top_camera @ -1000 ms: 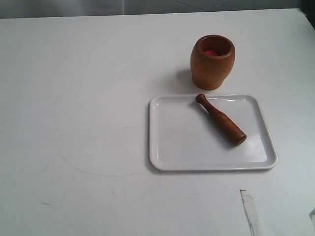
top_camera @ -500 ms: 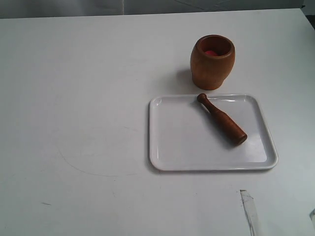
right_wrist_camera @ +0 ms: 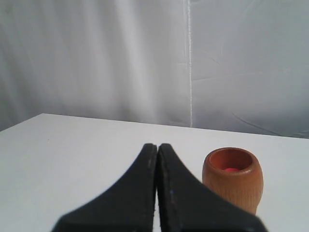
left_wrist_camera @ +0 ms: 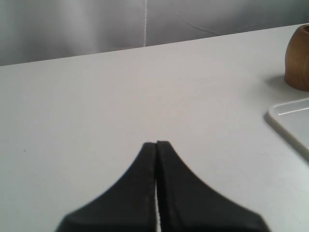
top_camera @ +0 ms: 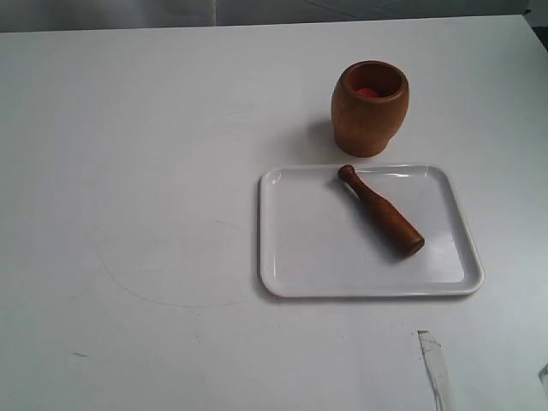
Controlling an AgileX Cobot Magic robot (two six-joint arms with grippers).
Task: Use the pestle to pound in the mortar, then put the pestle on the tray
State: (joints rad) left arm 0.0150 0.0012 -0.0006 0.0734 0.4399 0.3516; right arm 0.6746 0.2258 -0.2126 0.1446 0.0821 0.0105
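The light brown mortar (top_camera: 370, 106) stands upright on the table with something red inside, just behind the white tray (top_camera: 300, 257). On the tray lies the dark reddish-brown pestle (top_camera: 382, 211), knob toward the mortar, thick end toward the tray's right side. Neither gripper shows in the exterior view. My left gripper (left_wrist_camera: 157, 143) is shut and holds nothing, hanging over bare table with the mortar (left_wrist_camera: 298, 58) and a tray corner (left_wrist_camera: 289, 123) at the picture's edge. My right gripper (right_wrist_camera: 157, 145) is shut and holds nothing, with the mortar (right_wrist_camera: 234, 178) beyond it.
A white table (top_camera: 137, 171) carries everything. A pale strip (top_camera: 435, 368) lies near the front right edge. A grey curtain (right_wrist_camera: 145, 58) hangs behind the table's far edge.
The pestle has shifted slightly on the tray, rolling a little back toward the left. The mortar and tray have stayed put.
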